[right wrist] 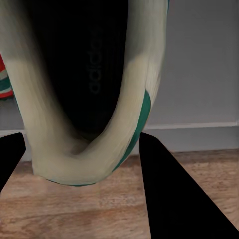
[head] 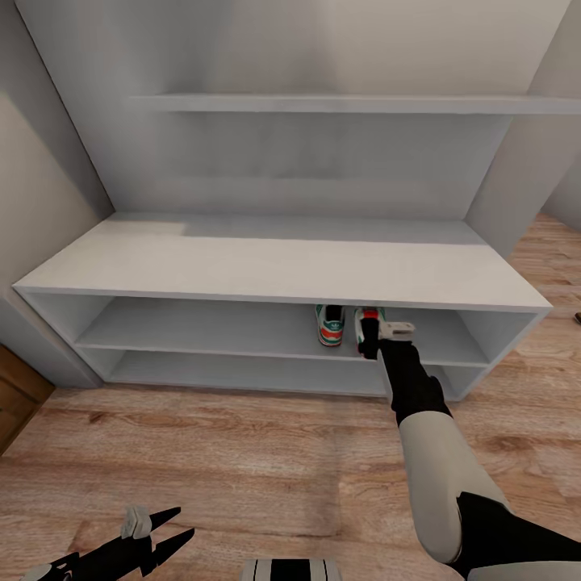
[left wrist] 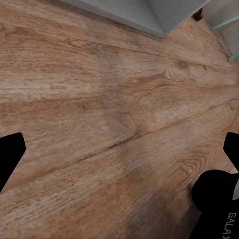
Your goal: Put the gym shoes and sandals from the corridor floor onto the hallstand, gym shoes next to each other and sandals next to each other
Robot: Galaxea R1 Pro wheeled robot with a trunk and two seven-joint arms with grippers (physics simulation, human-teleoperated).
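The right gripper grips the second gym shoe at the hallstand's upper open shelf — it should settle level beside the first shoe before letting go.

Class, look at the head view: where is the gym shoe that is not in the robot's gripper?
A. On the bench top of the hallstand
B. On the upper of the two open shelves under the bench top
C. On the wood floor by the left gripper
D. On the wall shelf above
B: the free gym shoe stands on the upper open shelf of the hallstand, beside the right gripper and the second shoe it grips.
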